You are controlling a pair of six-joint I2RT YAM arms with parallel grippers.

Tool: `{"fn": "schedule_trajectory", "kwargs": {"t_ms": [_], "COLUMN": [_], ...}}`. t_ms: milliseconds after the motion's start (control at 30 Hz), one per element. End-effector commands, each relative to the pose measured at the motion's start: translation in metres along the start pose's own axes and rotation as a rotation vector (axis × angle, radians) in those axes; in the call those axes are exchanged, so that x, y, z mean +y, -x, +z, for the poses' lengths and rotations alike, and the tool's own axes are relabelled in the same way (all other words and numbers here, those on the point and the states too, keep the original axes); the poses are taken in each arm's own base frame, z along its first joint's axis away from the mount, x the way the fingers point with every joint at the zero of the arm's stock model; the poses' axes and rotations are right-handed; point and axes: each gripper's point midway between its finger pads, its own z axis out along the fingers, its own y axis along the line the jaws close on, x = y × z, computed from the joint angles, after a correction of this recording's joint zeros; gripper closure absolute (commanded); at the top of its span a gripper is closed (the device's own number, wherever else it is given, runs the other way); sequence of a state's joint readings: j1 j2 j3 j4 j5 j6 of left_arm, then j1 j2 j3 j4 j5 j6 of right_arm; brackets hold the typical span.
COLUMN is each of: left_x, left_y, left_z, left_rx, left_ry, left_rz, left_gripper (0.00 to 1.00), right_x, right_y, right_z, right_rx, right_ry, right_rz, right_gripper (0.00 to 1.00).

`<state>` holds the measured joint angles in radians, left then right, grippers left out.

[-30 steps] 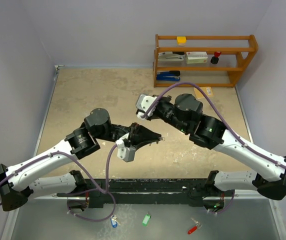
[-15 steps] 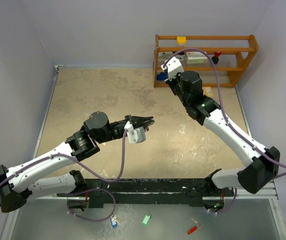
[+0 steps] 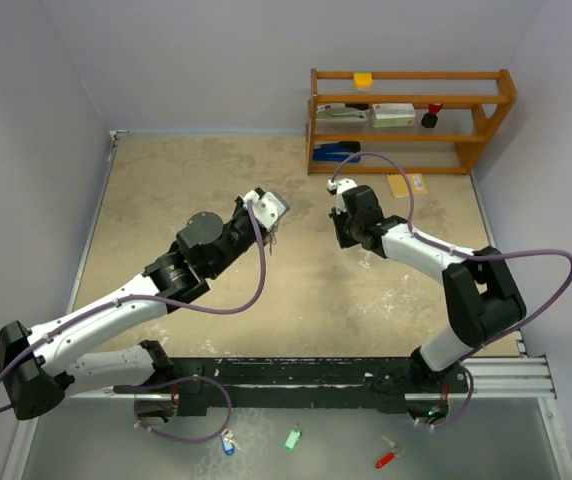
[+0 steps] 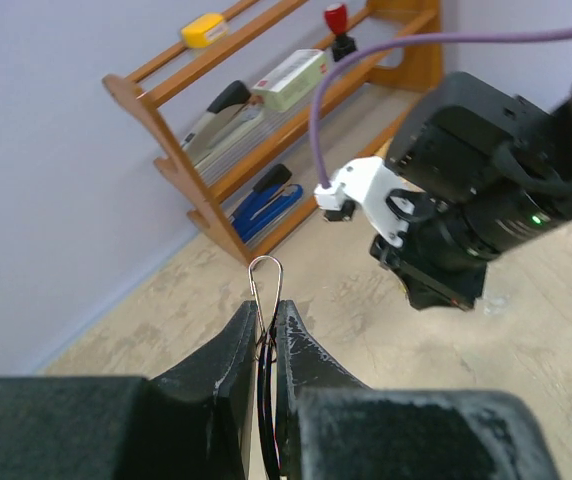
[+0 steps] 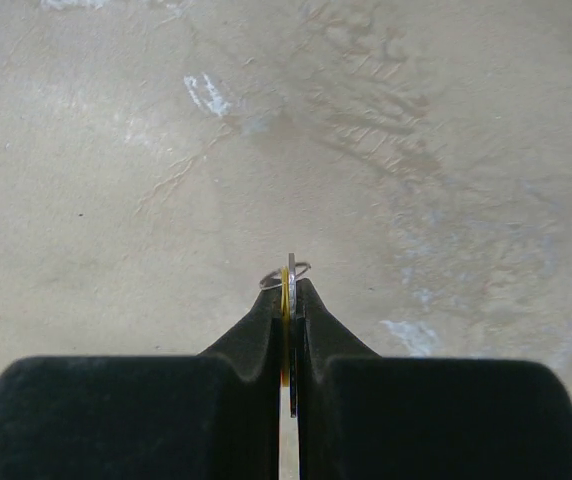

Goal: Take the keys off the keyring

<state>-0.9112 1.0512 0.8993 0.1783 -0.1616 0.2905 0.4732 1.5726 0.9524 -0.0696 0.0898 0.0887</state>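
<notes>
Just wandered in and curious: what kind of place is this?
Probably a robot test cell: left arm and right arm bolted to a walled-in table, plus a wooden rack holding a stapler.

the keyring (image 4: 265,262) is in the left tool (image 4: 264,320), the keys (image 5: 290,275) in the right tool (image 5: 287,300).

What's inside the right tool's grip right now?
The right tool pinches a yellow key and a silver key edge-on, with a small wire loop at their tip. The fingers cover most of both.
</notes>
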Motion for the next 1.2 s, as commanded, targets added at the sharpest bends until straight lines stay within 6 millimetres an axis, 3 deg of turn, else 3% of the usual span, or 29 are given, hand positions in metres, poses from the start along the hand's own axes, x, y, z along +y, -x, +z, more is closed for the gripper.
{"fn": "schedule_trajectory", "kwargs": {"t_ms": [0, 167, 333, 467, 533, 633, 733, 933, 1167], "left_x": [0.035, 0.046, 0.063, 0.071, 0.072, 0.073, 0.073, 0.073, 0.076], "left_y": [0.033, 0.023, 0.023, 0.026, 0.027, 0.029, 0.031, 0.038, 0.045], "left_z": [0.006, 0.017, 0.026, 0.027, 0.027, 0.026, 0.026, 0.025, 0.025], "left_rx": [-0.079, -0.062, -0.086, -0.101, -0.106, -0.113, -0.120, -0.150, -0.181], "left_ry": [0.181, 0.237, 0.249, 0.262, 0.259, 0.260, 0.260, 0.248, 0.262], "left_rz": [-0.116, -0.164, -0.230, -0.242, -0.246, -0.251, -0.253, -0.259, -0.295], "left_gripper": [1.00, 1.00, 1.00, 1.00, 1.00, 1.00, 1.00, 1.00, 1.00], "right_x": [0.020, 0.014, 0.016, 0.016, 0.016, 0.010, 0.017, 0.037, 0.097], "right_y": [0.011, 0.003, -0.006, -0.009, -0.006, 0.009, 0.036, 0.064, 0.068], "right_z": [0.002, 0.010, 0.016, 0.016, 0.013, 0.004, -0.021, -0.066, -0.099], "right_rx": [-0.049, -0.025, 0.007, 0.019, 0.016, -0.046, -0.176, -0.354, -0.543], "right_ry": [0.090, 0.054, 0.059, 0.057, 0.059, 0.036, 0.089, 0.203, 0.311], "right_rz": [0.085, 0.084, 0.090, 0.093, 0.089, 0.060, 0.052, -0.008, -0.181], "right_gripper": [1.00, 0.99, 0.82, 0.55, 0.49, 0.48, 0.48, 0.52, 0.53]}}
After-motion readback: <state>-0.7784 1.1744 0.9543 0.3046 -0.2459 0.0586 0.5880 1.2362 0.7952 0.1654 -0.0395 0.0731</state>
